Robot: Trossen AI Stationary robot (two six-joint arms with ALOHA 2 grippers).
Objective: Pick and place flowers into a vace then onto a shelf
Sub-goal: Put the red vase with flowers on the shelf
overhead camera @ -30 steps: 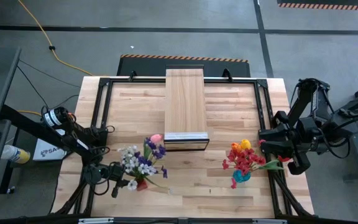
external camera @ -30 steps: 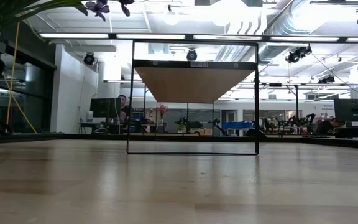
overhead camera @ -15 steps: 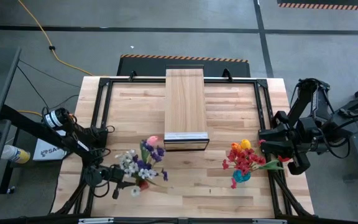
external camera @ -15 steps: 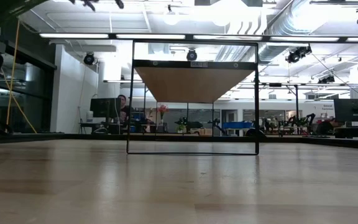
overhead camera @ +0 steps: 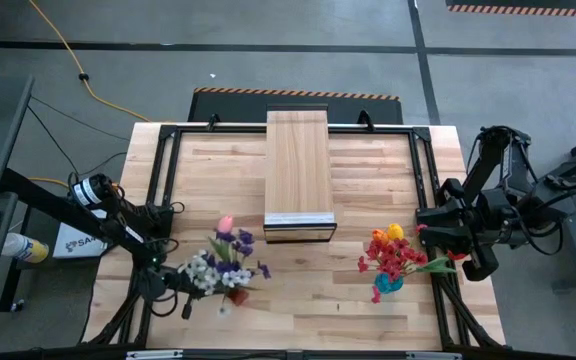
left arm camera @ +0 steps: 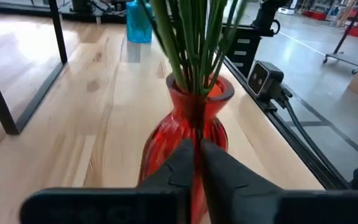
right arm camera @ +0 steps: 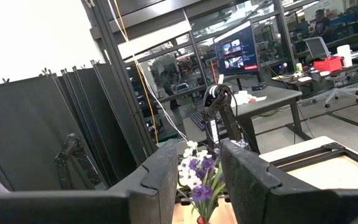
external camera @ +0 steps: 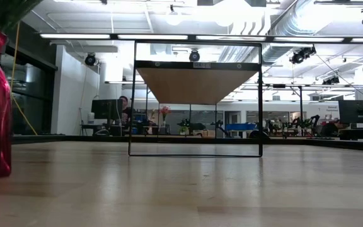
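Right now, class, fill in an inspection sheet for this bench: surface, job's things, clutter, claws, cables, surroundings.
Surface: pale slatted wooden tabletop, black-framed.
Job's things: red ribbed glass vase with purple-and-white bouquet; blue vase with red and orange flowers; raised pale plank shelf, nothing on it.
Clutter: nothing seen.
Claws: left claw nearly closed before the red vase; right claw parted, empty, at the table's right edge.
Cables: yellow floor cable.
Surroundings: workshop with desks, monitors.
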